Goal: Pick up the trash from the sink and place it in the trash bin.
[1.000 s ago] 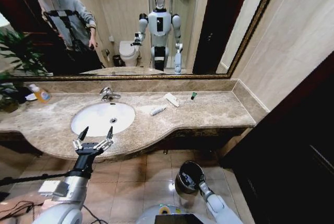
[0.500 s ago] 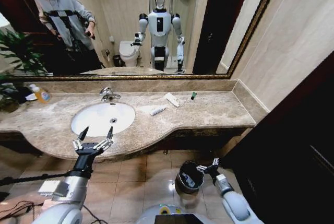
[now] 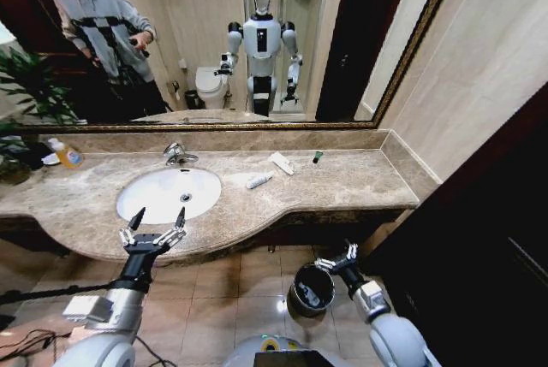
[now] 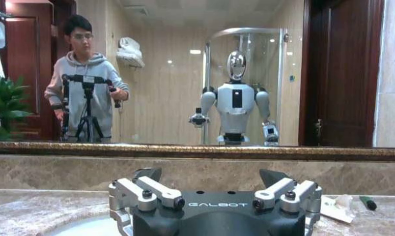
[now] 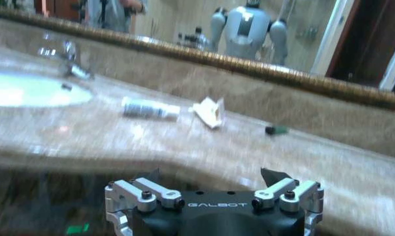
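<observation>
Right gripper (image 3: 336, 262), spread empty at lower right beside trash bin (image 3: 310, 289); could knock it over reaching up for the white tube (image 3: 259, 180) on the desk (image 3: 360, 180).

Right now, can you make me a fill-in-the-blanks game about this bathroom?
1. The white tube lies on the ____, not in the sink.
2. The trash bin stands on the ____.
3. The right gripper is beside the trash ____.
4. The left gripper has its fingers ____.

Answers: counter, floor, bin, open.
</observation>
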Motion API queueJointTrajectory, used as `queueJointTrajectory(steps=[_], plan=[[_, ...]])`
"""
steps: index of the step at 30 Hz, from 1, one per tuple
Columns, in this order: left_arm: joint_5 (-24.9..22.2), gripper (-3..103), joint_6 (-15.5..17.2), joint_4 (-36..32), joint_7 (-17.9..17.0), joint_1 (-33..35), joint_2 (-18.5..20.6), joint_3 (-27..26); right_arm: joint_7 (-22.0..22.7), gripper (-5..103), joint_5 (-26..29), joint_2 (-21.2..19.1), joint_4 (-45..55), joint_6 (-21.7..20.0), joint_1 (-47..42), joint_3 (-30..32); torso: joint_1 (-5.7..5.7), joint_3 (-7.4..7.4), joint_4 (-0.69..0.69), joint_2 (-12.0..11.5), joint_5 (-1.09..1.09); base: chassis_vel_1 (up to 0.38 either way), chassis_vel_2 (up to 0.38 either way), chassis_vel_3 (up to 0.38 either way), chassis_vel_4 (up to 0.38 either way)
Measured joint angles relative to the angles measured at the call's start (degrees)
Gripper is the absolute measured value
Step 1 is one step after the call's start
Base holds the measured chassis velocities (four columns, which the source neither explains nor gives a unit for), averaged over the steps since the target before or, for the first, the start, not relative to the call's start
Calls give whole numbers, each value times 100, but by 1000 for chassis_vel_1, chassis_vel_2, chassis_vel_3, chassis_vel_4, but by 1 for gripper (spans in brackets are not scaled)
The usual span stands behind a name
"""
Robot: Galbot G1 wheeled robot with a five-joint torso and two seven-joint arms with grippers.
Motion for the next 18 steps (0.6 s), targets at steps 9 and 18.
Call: queueJointTrajectory(steps=[9, 18], plan=[[0, 100, 0, 0, 1, 0, 0, 1, 19, 100, 882, -626, -349, -343, 1309, -295, 0, 1, -1, 0, 0, 0, 0, 0, 0], [0, 100, 0, 0, 0, 0, 0, 0, 140, 100, 1497, -693, -1637, -611, 3648, -1235, 2, 1, 0, -1, -1, 0, 0, 0, 0]])
